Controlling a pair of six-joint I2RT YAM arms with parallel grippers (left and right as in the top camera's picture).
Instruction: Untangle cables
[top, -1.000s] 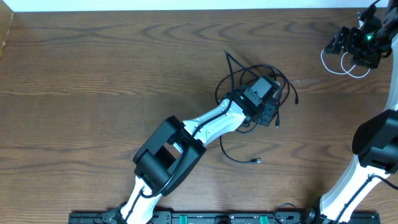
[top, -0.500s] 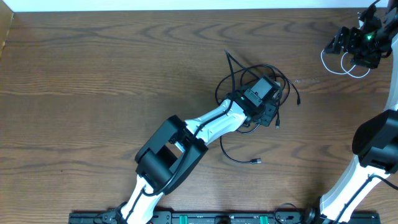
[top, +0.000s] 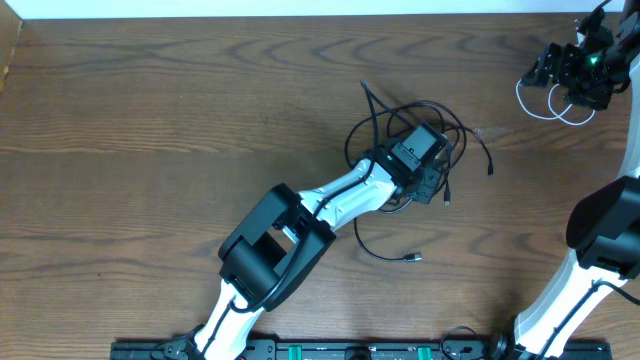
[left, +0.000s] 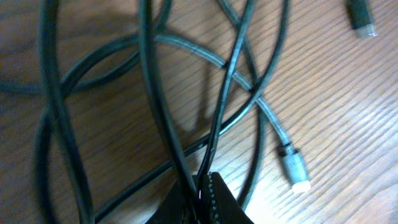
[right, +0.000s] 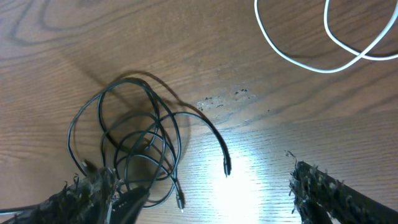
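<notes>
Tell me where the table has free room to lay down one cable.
Free: the wide left part of the table, left of the black cables; also the strip between them and the white cable. Crowded: around the left gripper, inside the tangle.

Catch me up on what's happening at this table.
The left gripper is down in the tangle of black cables mid-table, pinching one strand. The right gripper hangs open at the far right, near the white cable, which lies apart from the tangle. The black cables are not yet separated.
</notes>
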